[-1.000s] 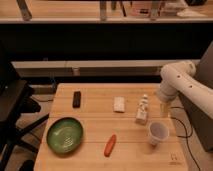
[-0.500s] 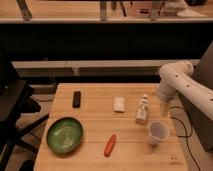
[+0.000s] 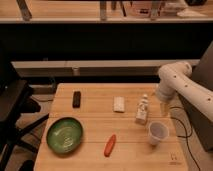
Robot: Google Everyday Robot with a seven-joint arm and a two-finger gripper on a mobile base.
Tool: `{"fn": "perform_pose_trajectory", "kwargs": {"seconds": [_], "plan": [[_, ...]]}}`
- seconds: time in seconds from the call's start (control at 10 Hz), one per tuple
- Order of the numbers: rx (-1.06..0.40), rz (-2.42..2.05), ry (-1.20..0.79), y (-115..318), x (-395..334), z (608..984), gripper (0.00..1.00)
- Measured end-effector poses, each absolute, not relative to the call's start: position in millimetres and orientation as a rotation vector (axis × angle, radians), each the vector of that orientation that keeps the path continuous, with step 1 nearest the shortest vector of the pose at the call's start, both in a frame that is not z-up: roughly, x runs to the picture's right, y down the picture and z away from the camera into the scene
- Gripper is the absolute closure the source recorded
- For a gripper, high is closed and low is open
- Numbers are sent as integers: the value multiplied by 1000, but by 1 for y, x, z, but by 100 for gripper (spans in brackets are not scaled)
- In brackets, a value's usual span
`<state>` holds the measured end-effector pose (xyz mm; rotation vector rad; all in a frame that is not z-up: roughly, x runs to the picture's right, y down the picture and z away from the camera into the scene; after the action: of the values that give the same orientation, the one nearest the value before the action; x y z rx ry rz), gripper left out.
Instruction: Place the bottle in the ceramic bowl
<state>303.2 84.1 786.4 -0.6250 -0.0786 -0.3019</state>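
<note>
One bent arm [image 3: 176,79], claw [image 3: 163,108] beside bottle [image 3: 142,111]

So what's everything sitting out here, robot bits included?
table: one, light wood, centre of the view
bowl: one, glossy green, front left of the table, nothing in it
bottle: one, clear-whitish, upright, right of centre
cup: one, translucent white, upright, in front of the bottle and to its right
flat block: one, white, middle of the table
dark bar: one, black, back left
orange-red stick: one, near the front edge
arm: one, white, reaching in from the right
tool: one, pale, open, just right of the bottle, holding nothing
</note>
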Motion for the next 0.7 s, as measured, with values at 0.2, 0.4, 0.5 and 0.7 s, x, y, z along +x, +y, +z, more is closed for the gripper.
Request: {"fn": "perform_pose_trajectory", "kwargs": {"seconds": [0.2,0.4,0.5,0.7], "plan": [[-621,-323,-78,86,305,793,20],[-622,-343,-80,88,305,796,20],[-624,-357,-81,91,306,800,20],[-626,-382,-83,95,304,807,20]]}}
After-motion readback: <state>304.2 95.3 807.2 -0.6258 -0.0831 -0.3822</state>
